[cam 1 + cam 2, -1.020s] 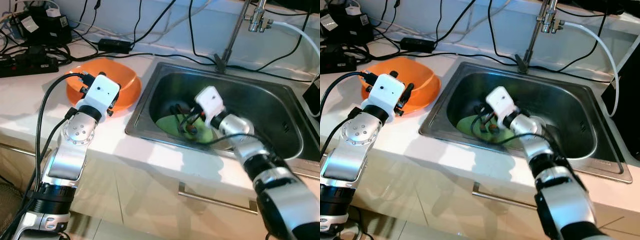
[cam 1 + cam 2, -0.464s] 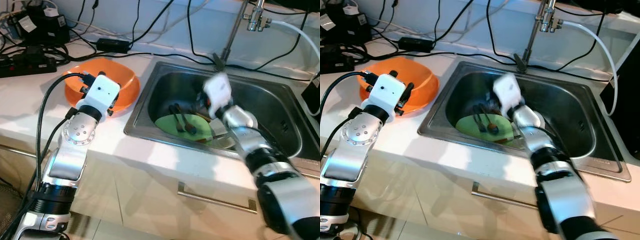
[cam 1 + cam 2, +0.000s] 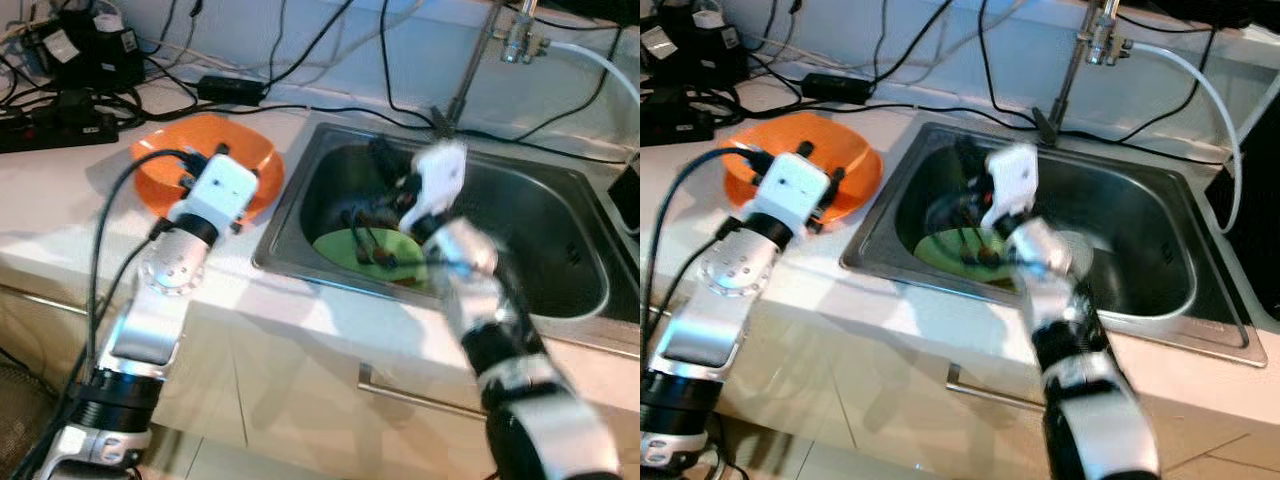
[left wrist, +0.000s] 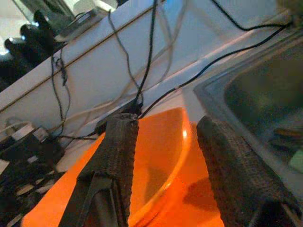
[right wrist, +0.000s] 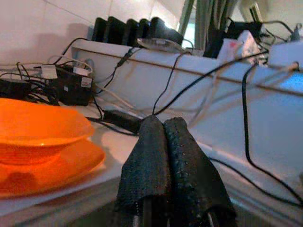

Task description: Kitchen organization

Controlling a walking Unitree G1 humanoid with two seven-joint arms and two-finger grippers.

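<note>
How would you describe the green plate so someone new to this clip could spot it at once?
Find the steel sink set into the white counter, to the right of the orange bowl. The green plate lies flat on the sink's bottom at its left end, with dark utensils lying on it. It is the one bright green, flat thing in the basin.

Brushed steel, glossy plastic

The sink (image 3: 560, 215) is dull brushed metal; the orange bowl (image 3: 165, 165) shines like plastic; gripper fingers (image 4: 120, 161) look rough, matt.
</note>
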